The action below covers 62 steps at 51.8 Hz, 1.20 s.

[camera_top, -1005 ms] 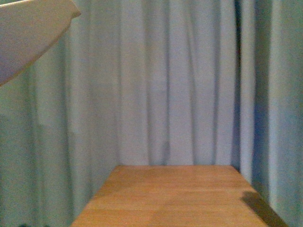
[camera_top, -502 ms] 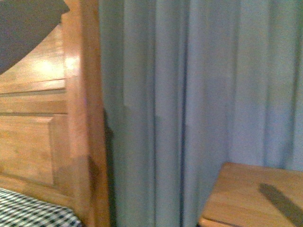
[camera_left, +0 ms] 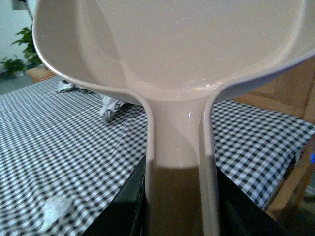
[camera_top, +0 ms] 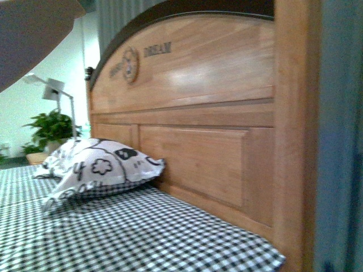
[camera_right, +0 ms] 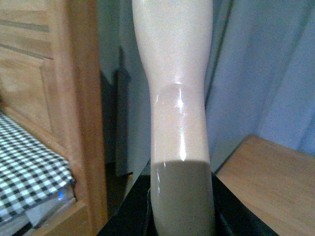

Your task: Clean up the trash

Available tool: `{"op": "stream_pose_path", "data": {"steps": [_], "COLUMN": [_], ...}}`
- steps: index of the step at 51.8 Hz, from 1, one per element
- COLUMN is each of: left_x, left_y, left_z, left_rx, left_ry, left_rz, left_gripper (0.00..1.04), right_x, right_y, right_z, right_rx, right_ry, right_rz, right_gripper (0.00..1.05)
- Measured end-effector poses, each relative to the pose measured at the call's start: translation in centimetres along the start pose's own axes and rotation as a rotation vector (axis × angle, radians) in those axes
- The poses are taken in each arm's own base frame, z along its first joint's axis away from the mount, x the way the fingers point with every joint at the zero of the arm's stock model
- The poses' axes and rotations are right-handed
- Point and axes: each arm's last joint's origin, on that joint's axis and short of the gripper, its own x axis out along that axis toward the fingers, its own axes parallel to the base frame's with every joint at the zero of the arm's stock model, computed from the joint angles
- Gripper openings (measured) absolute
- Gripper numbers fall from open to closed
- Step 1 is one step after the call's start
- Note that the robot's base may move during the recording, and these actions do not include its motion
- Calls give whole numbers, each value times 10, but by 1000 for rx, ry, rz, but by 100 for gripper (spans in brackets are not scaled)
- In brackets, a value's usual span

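End effector on the left pinches the dustpan by its handle; the right end effector clamps a pale brush handle. The trash, a small white wad, lies on the checked bed sheet below the pan. Within the last second the front view has swung from curtain and table onto headboard and pillow.

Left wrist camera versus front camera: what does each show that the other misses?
Only left wrist: the trash, a white wad on the checked sheet, and the handle of the dustpan. Only front: the arched, lettered top of the headboard. Both: checked sheet, pillow, plant, part of the dustpan.
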Motion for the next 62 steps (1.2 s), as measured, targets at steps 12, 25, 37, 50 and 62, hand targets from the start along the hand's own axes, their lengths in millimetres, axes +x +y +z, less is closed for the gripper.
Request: {"op": "stream_pose_path", "data": {"steps": [12, 25, 37, 50, 62], "left_x": [0, 0, 0, 0, 39], "left_y": [0, 0, 0, 0, 35], "left_z": [0, 0, 0, 0, -17], "left_rx": [0, 1, 0, -79, -11], "left_ry": [0, -1, -1, 91, 364], "left_rz": [0, 0, 1, 58, -4], "left_gripper": [28, 28, 28, 28, 28], "right_x": [0, 0, 0, 1, 0], "right_y": [0, 0, 0, 1, 0], "right_z": [0, 0, 0, -1, 0], "right_rx": [0, 0, 0, -3, 0], "right_ry": [0, 0, 0, 6, 0], "right_rz": [-1, 0, 3, 1, 1], "right_gripper": [19, 19, 19, 19, 19]}}
